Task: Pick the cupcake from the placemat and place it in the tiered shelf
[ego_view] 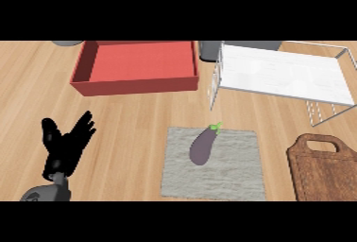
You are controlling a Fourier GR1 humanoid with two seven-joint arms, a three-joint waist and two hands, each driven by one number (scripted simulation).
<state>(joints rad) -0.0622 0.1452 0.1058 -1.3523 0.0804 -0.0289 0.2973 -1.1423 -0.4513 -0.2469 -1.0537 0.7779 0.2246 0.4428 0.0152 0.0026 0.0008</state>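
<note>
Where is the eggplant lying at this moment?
In the head view, the eggplant lies on the grey placemat, at its upper left part, below the white shelf and left of the cutting board.

Eggplant [203, 147] on grey placemat [230, 182] (robot hand [64, 150] open, left)

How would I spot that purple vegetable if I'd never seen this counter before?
Start at the wooden counter and find the grey placemat at its near middle, between the red box and the cutting board. The eggplant lies on the mat's upper left part: the only dark purple, elongated thing, with a small green stem.
</note>
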